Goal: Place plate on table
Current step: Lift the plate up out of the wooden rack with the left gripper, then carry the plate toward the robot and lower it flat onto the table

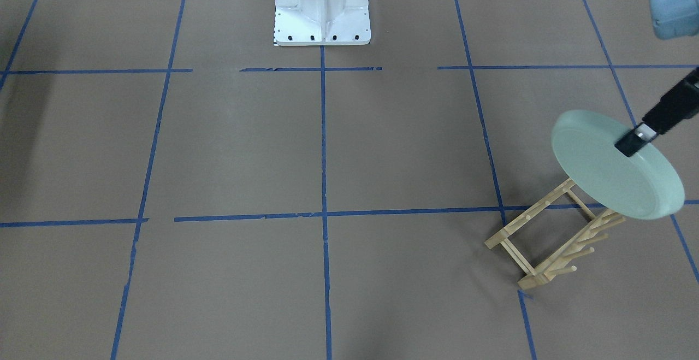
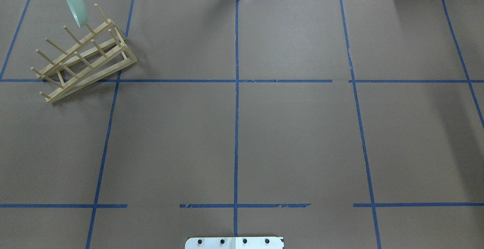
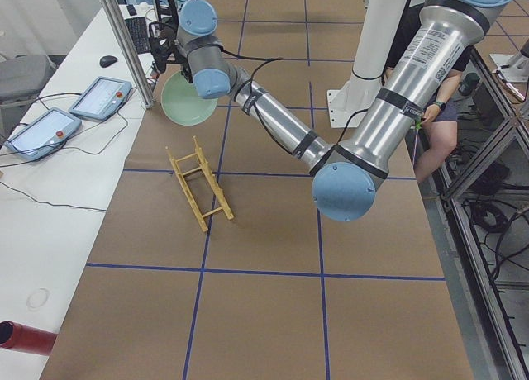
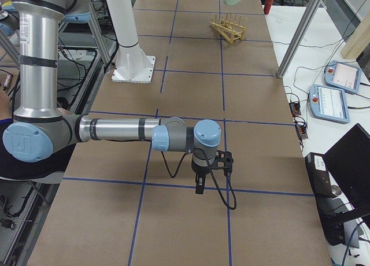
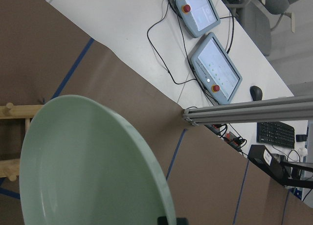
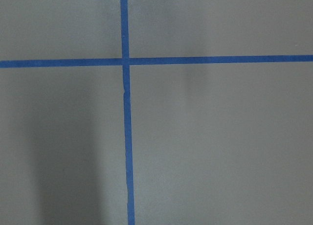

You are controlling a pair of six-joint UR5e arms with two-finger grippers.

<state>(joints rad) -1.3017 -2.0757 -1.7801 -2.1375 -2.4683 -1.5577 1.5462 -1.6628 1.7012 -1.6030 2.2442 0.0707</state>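
Nearest us lies the table [image 1: 246, 147], brown paper crossed with blue tape, and by its far side on our left stands the wooden rack [image 1: 551, 240]. Above it we hold the plate [image 1: 606, 169] tilted in the air, our left gripper [image 1: 633, 142] pinched on its rim, likely to clear the pegs before laying it flat. Overhead shows only a green sliver; the left side view shows plate and rack apart. Our right gripper [image 4: 199, 182] hangs toward the right edge; whether it is parted we cannot tell.
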